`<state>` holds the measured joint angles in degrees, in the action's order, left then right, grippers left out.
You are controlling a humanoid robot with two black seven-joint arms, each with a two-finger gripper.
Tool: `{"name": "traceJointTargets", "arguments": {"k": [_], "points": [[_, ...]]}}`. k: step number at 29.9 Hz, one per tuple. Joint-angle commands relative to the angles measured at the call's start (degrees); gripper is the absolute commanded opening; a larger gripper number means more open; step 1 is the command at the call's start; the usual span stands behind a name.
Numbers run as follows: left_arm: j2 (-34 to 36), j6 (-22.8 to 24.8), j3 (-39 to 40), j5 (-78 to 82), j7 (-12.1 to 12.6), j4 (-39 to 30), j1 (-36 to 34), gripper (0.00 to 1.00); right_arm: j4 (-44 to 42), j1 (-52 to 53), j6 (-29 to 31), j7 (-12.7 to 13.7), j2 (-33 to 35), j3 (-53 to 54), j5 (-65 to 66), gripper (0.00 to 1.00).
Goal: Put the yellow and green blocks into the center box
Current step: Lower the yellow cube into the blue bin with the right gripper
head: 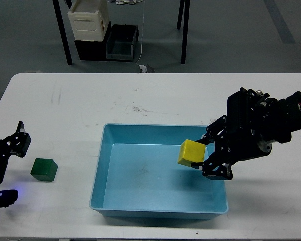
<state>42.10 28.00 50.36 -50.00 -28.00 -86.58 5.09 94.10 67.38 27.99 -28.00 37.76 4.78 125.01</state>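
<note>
A yellow block (191,152) is held in my right gripper (204,153), which is shut on it from the right and holds it in the air over the right half of the blue box (101,165), well above its floor. A green block (43,169) sits on the white table left of the box. My left gripper (17,141) is at the far left edge, just up and left of the green block, apart from it; its fingers look spread and hold nothing.
The white table (155,95) runs across the view. Behind it on the floor stand black table legs (62,35), a cream container (88,20) on dark crates and a cable.
</note>
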Motion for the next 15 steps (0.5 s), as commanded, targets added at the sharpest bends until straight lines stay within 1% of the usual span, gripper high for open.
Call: {"name": "traceJointTargets", "arguments": {"k": [1, 3, 5, 7, 8, 10, 12, 13, 14, 15], "points": [[0.00, 0.00, 0.00, -0.10, 0.00, 0.01, 0.00, 1.00, -3.74, -1.19, 0.01, 0.00, -4.27, -2.84, -0.01, 0.04], [0.00, 0.00, 0.00, -0.10, 0.00, 0.01, 0.00, 1.00, -5.85, -2.51, 0.01, 0.00, -6.20, -3.11, -0.01, 0.06], [-0.09, 0.00, 0.00, -0.10, 0.00, 0.01, 0.00, 1.00, -8.48, -4.18, 0.01, 0.00, -8.13, -3.03, -0.01, 0.11], [0.00, 0.00, 0.09, -0.10, 0.00, 0.01, 0.00, 1.00, -10.77, -5.41, -0.04, 0.00, -9.98, -2.76, -0.01, 0.13], [0.00, 0.00, 0.09, -0.10, 0.00, 0.01, 0.00, 1.00, -11.65, -5.85, -0.13, 0.00, -10.77, -2.68, -0.01, 0.16], [0.00, 0.00, 0.00, -0.10, 0.00, 0.01, 0.00, 1.00, -13.24, -6.73, -0.39, 0.00, -11.92, -2.15, -0.01, 0.25], [0.00, 0.00, 0.00, -0.10, 0.00, 0.09, 0.00, 1.00, -14.12, -7.61, -0.48, 0.00, -12.45, -1.10, -0.01, 0.41], [0.00, 0.00, 0.00, -0.10, 0.00, 0.18, 0.00, 1.00, -14.21, -8.05, -0.48, 0.00, -12.54, -0.74, -0.01, 0.46], [0.00, 0.00, 0.00, -0.10, 0.00, 0.36, 0.00, 1.00, -14.47, -8.40, -0.66, 0.00, -12.54, -0.04, -0.01, 0.58], [0.00, 0.00, 0.00, -0.10, 0.00, 0.45, 0.00, 1.00, -14.73, -8.75, -0.92, 0.00, -12.63, 1.01, -0.01, 0.75]]}}
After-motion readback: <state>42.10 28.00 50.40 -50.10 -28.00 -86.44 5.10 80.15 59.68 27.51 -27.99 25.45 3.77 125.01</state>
